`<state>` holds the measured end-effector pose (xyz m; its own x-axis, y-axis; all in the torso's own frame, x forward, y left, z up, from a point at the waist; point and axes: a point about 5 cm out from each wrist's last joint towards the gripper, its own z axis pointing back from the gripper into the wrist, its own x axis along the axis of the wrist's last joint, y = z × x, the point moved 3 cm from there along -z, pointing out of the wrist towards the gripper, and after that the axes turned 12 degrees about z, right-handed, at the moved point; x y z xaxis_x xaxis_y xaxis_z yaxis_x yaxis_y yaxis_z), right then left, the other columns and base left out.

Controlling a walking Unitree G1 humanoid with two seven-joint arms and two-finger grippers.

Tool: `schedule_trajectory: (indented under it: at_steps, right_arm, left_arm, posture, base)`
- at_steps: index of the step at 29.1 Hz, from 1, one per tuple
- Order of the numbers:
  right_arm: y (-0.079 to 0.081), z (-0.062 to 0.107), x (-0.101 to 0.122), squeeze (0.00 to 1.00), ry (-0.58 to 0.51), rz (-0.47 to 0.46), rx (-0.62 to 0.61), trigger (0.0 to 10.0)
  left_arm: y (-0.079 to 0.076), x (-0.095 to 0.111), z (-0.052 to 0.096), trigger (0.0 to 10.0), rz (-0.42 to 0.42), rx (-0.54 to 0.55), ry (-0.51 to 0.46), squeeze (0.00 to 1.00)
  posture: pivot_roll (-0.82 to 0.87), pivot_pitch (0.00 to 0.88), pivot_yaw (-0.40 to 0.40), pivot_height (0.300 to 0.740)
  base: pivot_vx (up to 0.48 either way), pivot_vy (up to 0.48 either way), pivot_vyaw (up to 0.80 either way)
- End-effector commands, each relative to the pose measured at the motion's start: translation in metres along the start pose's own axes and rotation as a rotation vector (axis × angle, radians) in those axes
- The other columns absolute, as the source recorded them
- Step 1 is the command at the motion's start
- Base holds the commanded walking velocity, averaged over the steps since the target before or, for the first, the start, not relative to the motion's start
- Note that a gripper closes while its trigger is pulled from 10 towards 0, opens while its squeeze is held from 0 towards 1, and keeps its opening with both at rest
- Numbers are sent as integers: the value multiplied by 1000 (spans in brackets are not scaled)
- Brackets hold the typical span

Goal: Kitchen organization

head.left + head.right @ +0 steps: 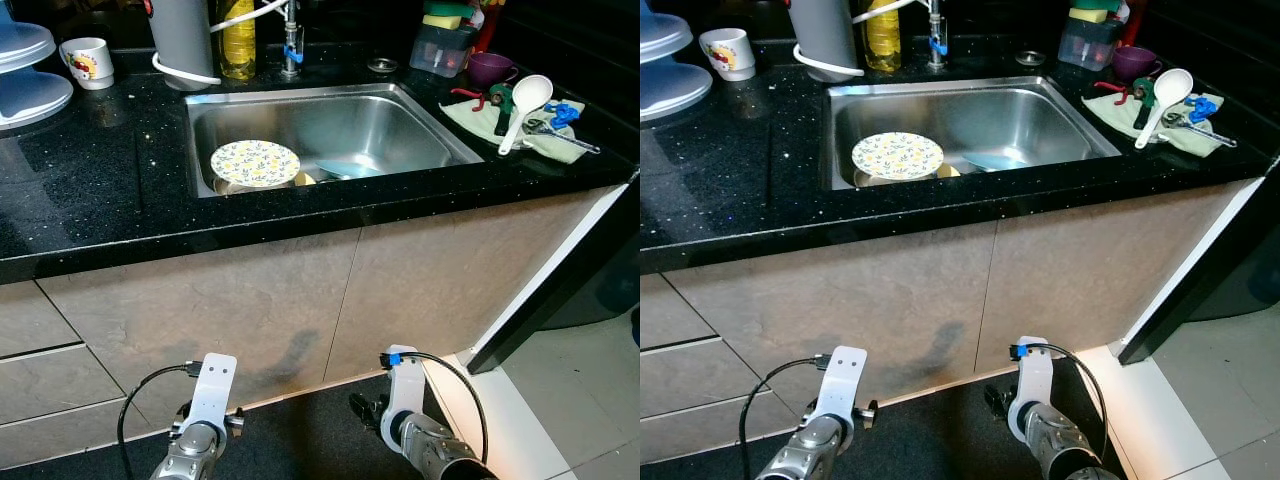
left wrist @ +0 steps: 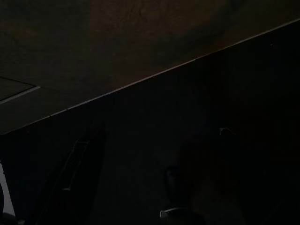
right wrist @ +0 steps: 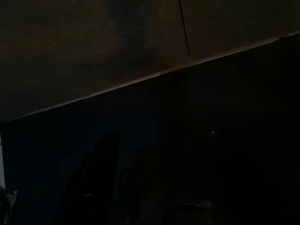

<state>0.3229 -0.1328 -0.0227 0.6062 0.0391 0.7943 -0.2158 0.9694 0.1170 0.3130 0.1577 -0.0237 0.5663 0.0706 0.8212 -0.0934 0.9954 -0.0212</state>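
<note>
Head stereo downward on sink [image 1: 330, 130]; wrist views dark.

One plate [image 1: 255, 162], one mug [image 1: 87, 62]

A sink [image 1: 430, 120] is set into the table [image 1: 100, 190]. In its left part a plate [image 1: 255, 162] is laid. Behind the sink a tap [image 1: 291, 40] and an oil bottle [image 1: 237, 38] are placed. At the far left a mug [image 1: 88, 62] is stood. To the right of the sink a ladle [image 1: 524, 105] is laid on a cloth [image 1: 470, 118]; behind it a cup [image 1: 490, 68] is set.
</note>
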Motion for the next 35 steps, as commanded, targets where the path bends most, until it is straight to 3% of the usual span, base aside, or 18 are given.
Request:
schedule_trajectory:
  at_steps: [1,35]
  right_arm:
    - [-1,1,-7,0,32,-19,-2,10000]
    - [-1,1,-6,0,29,-18,-3,10000]
  left_arm:
    - [-1,-8,1,10000,2,-4,19,0]
    - [1,-8,1,10000,31,7,20,0]
  posture:
    - [-63,193,-67,740]
    - [-64,191,-65,740]
  base:
    - [0,0,0]
    - [0,0,0]
